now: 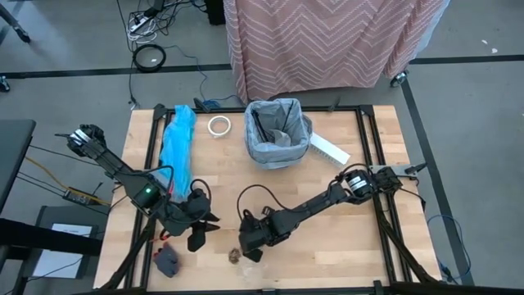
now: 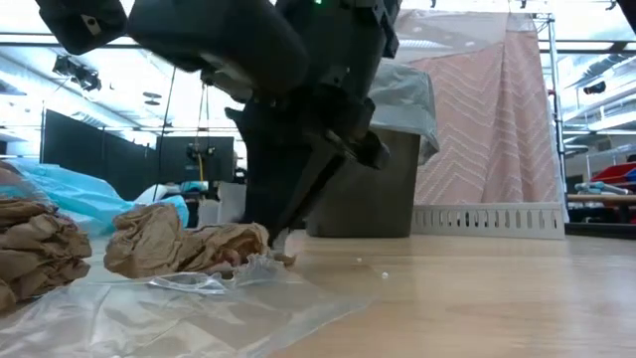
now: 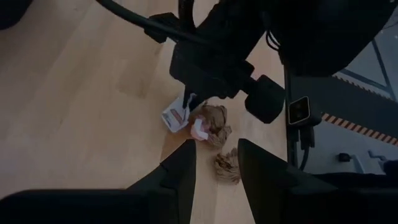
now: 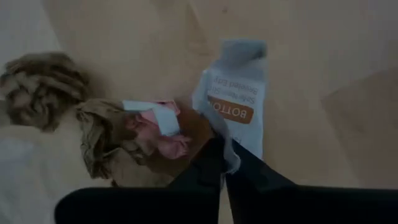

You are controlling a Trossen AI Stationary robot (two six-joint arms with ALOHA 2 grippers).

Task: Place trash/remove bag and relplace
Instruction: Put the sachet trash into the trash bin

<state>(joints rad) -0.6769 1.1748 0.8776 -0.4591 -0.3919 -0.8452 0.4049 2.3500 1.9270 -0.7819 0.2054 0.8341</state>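
Pinching a white printed wrapper (image 4: 239, 93) between its closed fingertips, the right gripper (image 1: 250, 246) sits low on the wooden table (image 1: 344, 246), well apart from the bin (image 1: 278, 131) and on the side of it nearest the table's front edge. The right wrist view shows the two dark fingers pressed together on the wrapper's lower edge, so the grip looks set at the paper's margin rather than its middle, probably because the thin sheet lies flat and only an edge offers purchase. Just beside the wrapper rests a crumpled brown paper wad (image 4: 106, 140) with a pink and white scrap tucked against it, and a second brown wad (image 4: 40, 87) lies a little farther off; these remain on the table, away from the bin. The bin is lined with the light grey bag (image 1: 291, 147), its rim folded outward so litter can drop straight in, and dark sticks already lean inside. The left gripper (image 1: 201, 225) waits near the right one, on the far side from the bin's right flank, its fingers spread and holding nothing. The turquoise replacement bag (image 1: 176, 143) lies stretched out to the left of the bin beside a white tape ring (image 1: 218, 125), apparently parked until the grey liner comes out. A long white box (image 1: 329, 150) touches the bin's right side.
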